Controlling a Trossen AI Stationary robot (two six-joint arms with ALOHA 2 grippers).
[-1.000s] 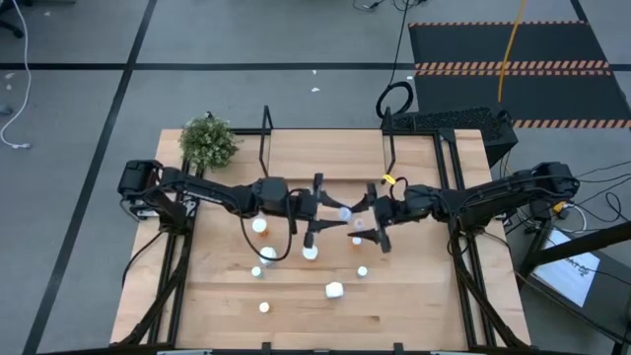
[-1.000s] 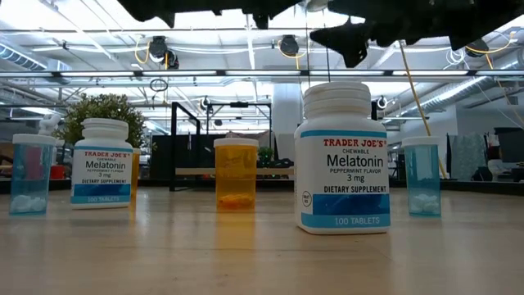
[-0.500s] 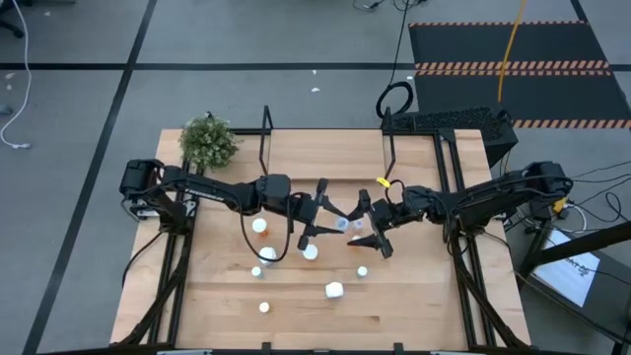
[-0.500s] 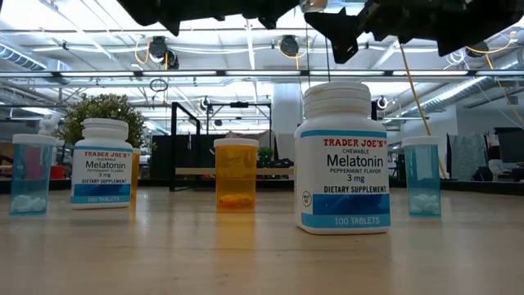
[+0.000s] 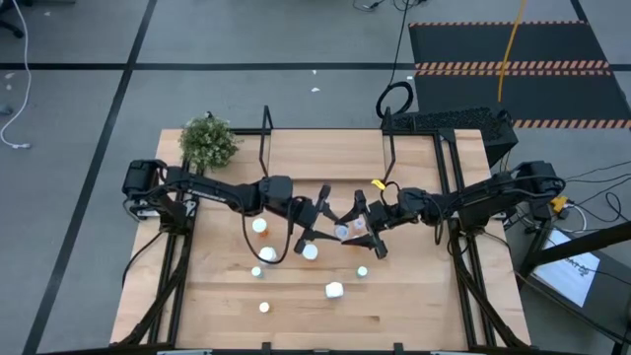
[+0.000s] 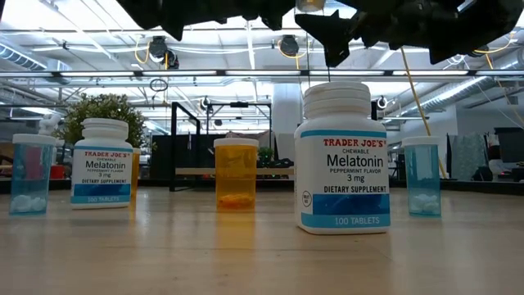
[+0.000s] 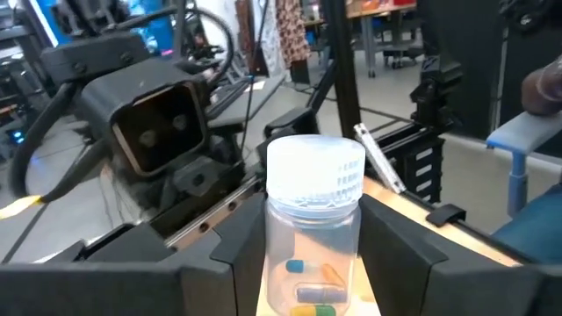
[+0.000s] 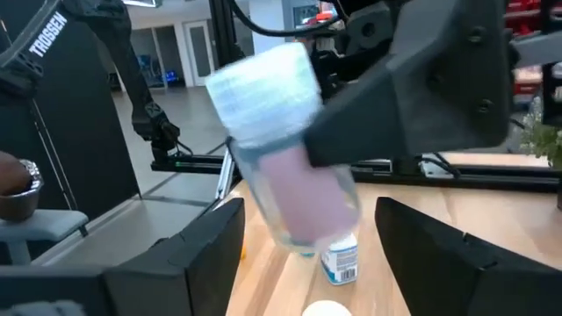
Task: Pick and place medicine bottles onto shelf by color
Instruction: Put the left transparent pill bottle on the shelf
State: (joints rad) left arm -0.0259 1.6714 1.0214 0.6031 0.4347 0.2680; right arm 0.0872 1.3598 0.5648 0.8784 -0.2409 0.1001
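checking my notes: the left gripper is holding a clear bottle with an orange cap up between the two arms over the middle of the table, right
Not quite: the cap is white, not orange. The left wrist view shows the clear bottle with its ribbed white cap between the left gripper's fingers. The rest holds: the high view shows it held between the two arms, with the right gripper close by, over mid-table.

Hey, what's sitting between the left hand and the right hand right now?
A clear, white-capped medicine bottle, gripped by the left hand, with the right hand open around it; both wrist views show it.
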